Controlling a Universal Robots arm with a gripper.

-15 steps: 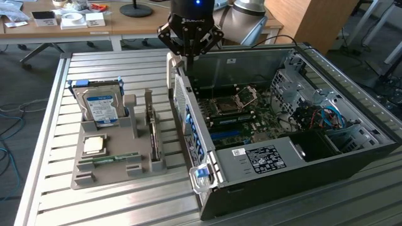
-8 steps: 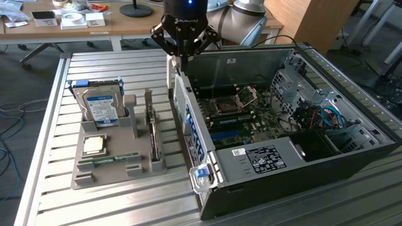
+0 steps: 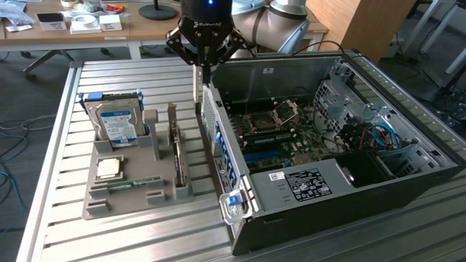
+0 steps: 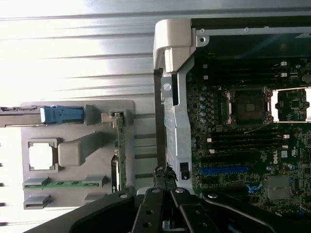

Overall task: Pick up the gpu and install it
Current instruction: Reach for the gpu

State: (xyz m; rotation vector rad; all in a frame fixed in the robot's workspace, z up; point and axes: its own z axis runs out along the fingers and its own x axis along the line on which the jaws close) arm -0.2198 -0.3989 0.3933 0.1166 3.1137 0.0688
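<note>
The gpu (image 3: 178, 150) stands on its long edge in a slot of the grey holder (image 3: 131, 203), a thin dark card seen edge-on. In the wrist view the gpu (image 4: 118, 155) is a narrow green-black strip. My gripper (image 3: 206, 76) hangs shut with nothing in it, over the far end of the left wall of the open computer case (image 3: 342, 191), just past the card's far end and apart from it. Its closed fingertips (image 4: 164, 173) show in the wrist view beside the case's metal edge. The motherboard (image 3: 280, 134) lies exposed inside, with a blue slot (image 4: 223, 170).
The holder also carries a silver hard drive (image 3: 117, 126) with a blue-white label, a square processor (image 3: 109, 167) and a green RAM stick (image 3: 135, 183). All rest on a slatted metal table (image 3: 58, 164). A desk with small boxes (image 3: 87, 23) stands behind.
</note>
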